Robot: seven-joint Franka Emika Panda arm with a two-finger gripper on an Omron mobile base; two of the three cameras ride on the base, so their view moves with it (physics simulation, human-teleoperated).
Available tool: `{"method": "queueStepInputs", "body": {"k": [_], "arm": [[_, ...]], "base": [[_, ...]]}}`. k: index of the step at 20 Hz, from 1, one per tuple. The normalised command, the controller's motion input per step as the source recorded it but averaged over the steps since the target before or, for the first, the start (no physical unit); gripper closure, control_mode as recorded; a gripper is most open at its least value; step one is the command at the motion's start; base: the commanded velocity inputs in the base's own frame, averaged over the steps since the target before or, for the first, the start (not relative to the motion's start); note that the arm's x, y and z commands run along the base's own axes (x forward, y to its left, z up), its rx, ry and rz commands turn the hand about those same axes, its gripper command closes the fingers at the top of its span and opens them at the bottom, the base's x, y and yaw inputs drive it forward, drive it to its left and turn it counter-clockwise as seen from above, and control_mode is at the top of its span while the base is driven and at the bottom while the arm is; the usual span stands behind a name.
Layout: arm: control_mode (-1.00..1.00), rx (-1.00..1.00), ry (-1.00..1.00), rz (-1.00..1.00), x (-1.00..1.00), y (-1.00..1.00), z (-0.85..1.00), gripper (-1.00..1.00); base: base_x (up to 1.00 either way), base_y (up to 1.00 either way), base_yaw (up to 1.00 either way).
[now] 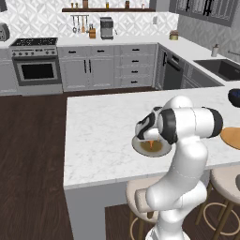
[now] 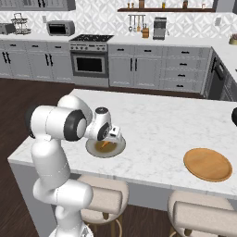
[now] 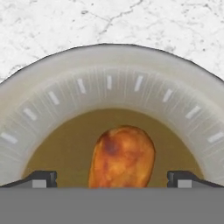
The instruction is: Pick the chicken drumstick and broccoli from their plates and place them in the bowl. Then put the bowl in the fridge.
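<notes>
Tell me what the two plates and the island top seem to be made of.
Grey-rimmed plate: likely glazed ceramic, with a smooth pale rim, small white dashes and an olive-brown centre. Tan plate: looks like wood, matte, with faint grain lines. Island top: apparently polished marble or an imitation, white with thin grey veins.

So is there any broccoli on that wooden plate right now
No, the wooden plate lies bare on the marble counter in the right base view, with nothing green on it.

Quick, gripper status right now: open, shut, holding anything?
Gripper: open, holding nothing; its fingertips stand wide on either side of the chicken drumstick on the grey-rimmed plate.
</notes>
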Motion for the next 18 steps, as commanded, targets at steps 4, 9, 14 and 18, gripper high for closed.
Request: {"method": "queueStepInputs", "body": {"k": [4, 9, 14, 18], "arm": [[-1.00, 0.00, -0.01, 0.06, 0.23, -0.02, -0.43, 1.00], [-1.00, 0.00, 0.02, 0.00, 0.02, -0.01, -0.11, 1.00], [-1.00, -0.01, 0.02, -0.04, -0.01, 0.04, 0.30, 1.00], [-1.00, 0.00, 0.12, -0.14, -0.21, 0.00, 0.82, 1.00]], "base": [[0.00, 0.00, 0.00], [0.00, 0.00, 0.00], [0.00, 0.00, 0.00], [0.00, 0.00, 0.00]]}}
